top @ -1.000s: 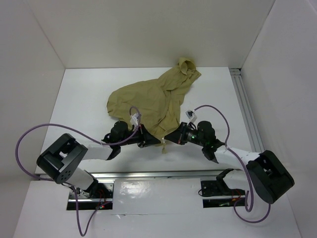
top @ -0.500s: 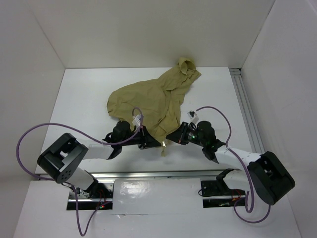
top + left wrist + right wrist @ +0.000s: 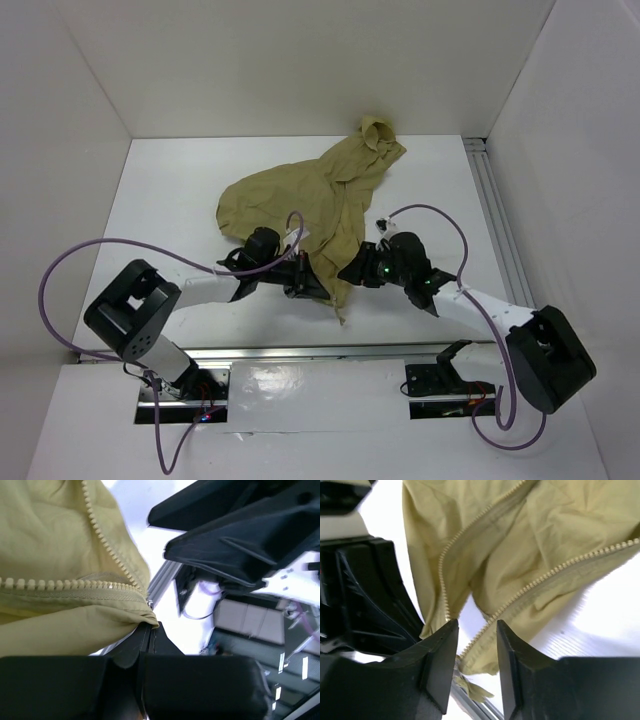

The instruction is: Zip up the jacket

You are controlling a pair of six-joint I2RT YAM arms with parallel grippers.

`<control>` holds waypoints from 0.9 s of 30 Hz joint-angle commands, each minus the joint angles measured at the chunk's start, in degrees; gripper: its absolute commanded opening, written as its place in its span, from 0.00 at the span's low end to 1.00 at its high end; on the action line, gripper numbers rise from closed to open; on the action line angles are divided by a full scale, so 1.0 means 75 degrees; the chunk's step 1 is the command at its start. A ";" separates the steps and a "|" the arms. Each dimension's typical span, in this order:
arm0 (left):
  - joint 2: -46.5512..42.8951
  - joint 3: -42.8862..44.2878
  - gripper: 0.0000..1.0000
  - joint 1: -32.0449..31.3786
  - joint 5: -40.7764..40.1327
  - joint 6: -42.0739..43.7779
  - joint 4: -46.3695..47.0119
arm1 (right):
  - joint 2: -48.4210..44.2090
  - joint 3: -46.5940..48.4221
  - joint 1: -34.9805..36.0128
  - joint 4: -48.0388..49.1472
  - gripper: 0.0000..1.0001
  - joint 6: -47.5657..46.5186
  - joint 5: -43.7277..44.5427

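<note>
White walls (image 3: 300,60) box the table (image 3: 160,200); jacket (image 3: 300,200) hood (image 3: 378,133) reaches the far edge.

The right tool (image 3: 475,626) has opened, releasing the jacket (image 3: 300,195), while the left tool (image 3: 151,628) still holds its hem.

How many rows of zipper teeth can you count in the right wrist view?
2. One row curves from the top centre down the left side of the jacket; the other runs from the right edge down-left into the open right gripper. Folds may hide more.
</note>
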 commanded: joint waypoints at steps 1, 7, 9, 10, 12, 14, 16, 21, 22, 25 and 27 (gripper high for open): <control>0.0081 0.0477 0.00 -0.0024 0.0291 0.1016 -0.1851 | -0.0396 0.0567 0.0271 -0.1180 0.46 -0.0988 0.0535; 0.0151 0.0852 0.00 0.0046 0.0221 0.1626 -0.2978 | -0.0807 0.0837 0.1021 -0.2540 0.48 -0.1891 0.1812; 0.0152 0.0957 0.00 0.0047 0.0303 0.1895 -0.3296 | -0.0912 0.0837 0.1336 -0.2682 0.48 -0.1974 0.2221; 0.0221 0.1097 0.00 0.0047 0.0303 0.2012 -0.3495 | -0.0993 0.0837 0.1443 -0.2682 0.47 -0.2044 0.2340; 0.0222 0.1262 0.00 0.0128 0.0384 0.2374 -0.4078 | -0.0994 0.0837 0.1782 -0.2682 0.46 -0.2174 0.2445; 0.0222 0.1520 0.00 0.0198 0.0466 0.2645 -0.4513 | -0.0994 0.0907 0.2064 -0.2682 0.42 -0.2477 0.2668; 0.0292 0.1777 0.00 0.0268 0.0386 0.3044 -0.5168 | -0.0994 0.0977 0.2532 -0.2752 0.40 -0.2688 0.2926; 0.0222 0.1978 0.00 0.0549 0.0303 0.3443 -0.5968 | -0.1146 0.0908 0.3353 -0.2554 0.42 -0.2958 0.3429; 0.0222 0.1978 0.00 0.0550 0.0303 0.3559 -0.6085 | -0.1146 0.0907 0.3586 -0.2553 0.42 -0.2959 0.3686; 0.0152 0.1978 0.00 0.0632 0.0210 0.3643 -0.6484 | -0.1146 0.0977 0.3986 -0.2461 0.46 -0.2888 0.4074; 0.0071 0.1826 0.00 0.0714 0.0139 0.3643 -0.6578 | -0.0983 0.0978 0.4396 -0.2389 0.47 -0.2888 0.4391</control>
